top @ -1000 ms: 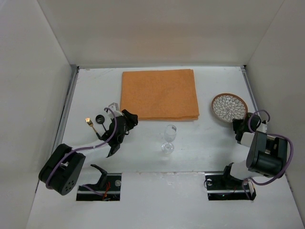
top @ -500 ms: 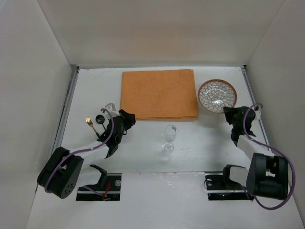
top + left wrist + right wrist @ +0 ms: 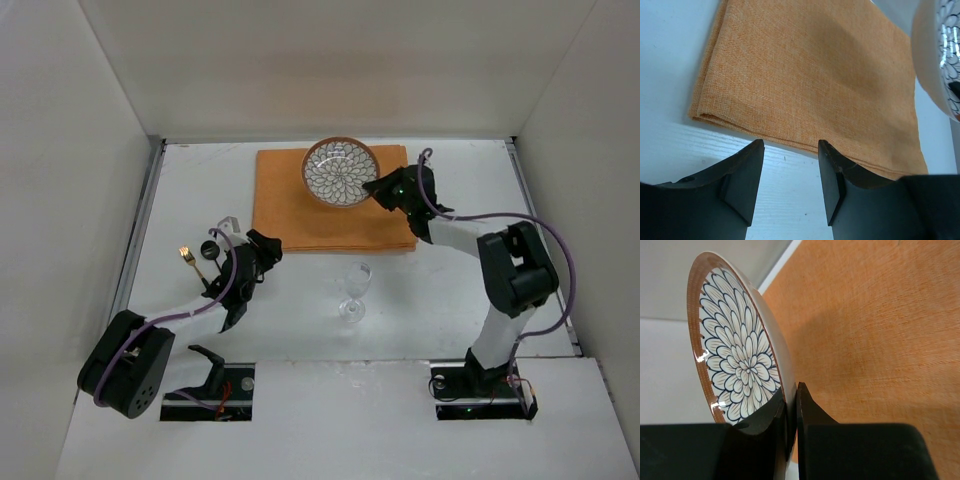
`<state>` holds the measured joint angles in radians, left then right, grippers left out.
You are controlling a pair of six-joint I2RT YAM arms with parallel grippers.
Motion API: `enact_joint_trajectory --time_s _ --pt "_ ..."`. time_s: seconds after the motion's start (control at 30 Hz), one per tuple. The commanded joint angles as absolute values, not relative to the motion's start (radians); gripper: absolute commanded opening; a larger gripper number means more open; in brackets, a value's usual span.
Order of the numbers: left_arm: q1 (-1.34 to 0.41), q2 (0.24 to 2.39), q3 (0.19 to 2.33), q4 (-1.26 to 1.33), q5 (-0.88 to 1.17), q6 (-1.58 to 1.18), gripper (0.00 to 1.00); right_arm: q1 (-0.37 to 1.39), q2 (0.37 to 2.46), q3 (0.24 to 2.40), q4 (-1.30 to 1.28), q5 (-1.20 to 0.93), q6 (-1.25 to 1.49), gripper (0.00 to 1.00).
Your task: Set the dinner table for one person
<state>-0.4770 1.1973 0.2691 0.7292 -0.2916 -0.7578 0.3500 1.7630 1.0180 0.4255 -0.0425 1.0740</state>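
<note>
A round plate (image 3: 341, 171) with a dark flower pattern and brown rim hangs over the far edge of the orange cloth mat (image 3: 335, 215). My right gripper (image 3: 378, 190) is shut on its right rim. In the right wrist view the plate (image 3: 737, 365) stands tilted on edge above the mat (image 3: 875, 340), its rim pinched in the gripper (image 3: 791, 390). My left gripper (image 3: 268, 245) is open and holds nothing, just off the mat's near left corner. In its wrist view the gripper (image 3: 790, 145) faces the mat (image 3: 810, 75). The dinner table (image 3: 440, 300) is white.
A clear wine glass (image 3: 355, 290) stands upright in front of the mat, between the two arms. A small gold fork (image 3: 188, 258) and a black round piece (image 3: 210, 248) lie left of the left arm. Metal rails (image 3: 140, 230) line the table's sides.
The right arm has carried the plate from the table's right side leftward to above the mat's far edge. The left arm has barely moved.
</note>
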Motion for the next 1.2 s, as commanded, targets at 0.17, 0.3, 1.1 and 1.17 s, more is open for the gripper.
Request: enact_joint_trajectory --time_s 0.17,0.3,1.1,1.17 --pt "-0.467 1.181 0.253 0.787 -0.299 -0.761 0.45 0.403 1.942 1.316 0.447 0.011 1.123 0.02" --pt "-0.459 1.184 0.253 0.785 -0.296 -0.764 0.45 0.418 2.008 1.364 0.41 0.017 1.114 0.02" --pt "-0.47 1.174 0.253 0.781 -0.298 -0.764 0.45 0.464 1.795 1.145 0.276 0.239 0.98 0.72" --pt "-0.47 1.186 0.255 0.782 -0.296 -0.768 0.45 0.464 1.729 1.085 0.276 0.264 0.947 0.74"
